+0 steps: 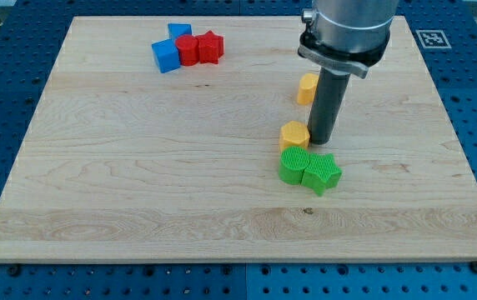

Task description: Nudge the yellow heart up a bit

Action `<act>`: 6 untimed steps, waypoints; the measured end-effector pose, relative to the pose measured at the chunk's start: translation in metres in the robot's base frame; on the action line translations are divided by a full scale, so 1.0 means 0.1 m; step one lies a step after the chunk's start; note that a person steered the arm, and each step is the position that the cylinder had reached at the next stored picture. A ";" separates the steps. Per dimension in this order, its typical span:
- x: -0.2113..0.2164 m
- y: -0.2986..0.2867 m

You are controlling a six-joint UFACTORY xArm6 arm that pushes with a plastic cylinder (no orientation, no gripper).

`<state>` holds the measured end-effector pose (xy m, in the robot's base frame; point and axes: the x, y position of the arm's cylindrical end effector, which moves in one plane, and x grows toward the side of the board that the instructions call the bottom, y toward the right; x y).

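Note:
Two yellow blocks lie right of the board's middle. The upper yellow block [307, 87] is partly hidden behind the rod and looks like the heart. The lower yellow block [293, 134] looks six-sided. My tip [320, 140] rests on the board just right of the lower yellow block, almost touching it. It is below the upper yellow block and just above the green blocks.
A green round block [292, 166] and a green star [323, 172] touch each other just below the lower yellow block. At the top left, two blue blocks [165, 56] [180, 32], a red block [188, 51] and a red star [211, 47] are bunched together. The wooden board [138, 167] lies on a blue table.

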<state>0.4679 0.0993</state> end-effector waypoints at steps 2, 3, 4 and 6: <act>0.03 0.02; -0.06 0.37; -0.52 0.42; -1.25 0.07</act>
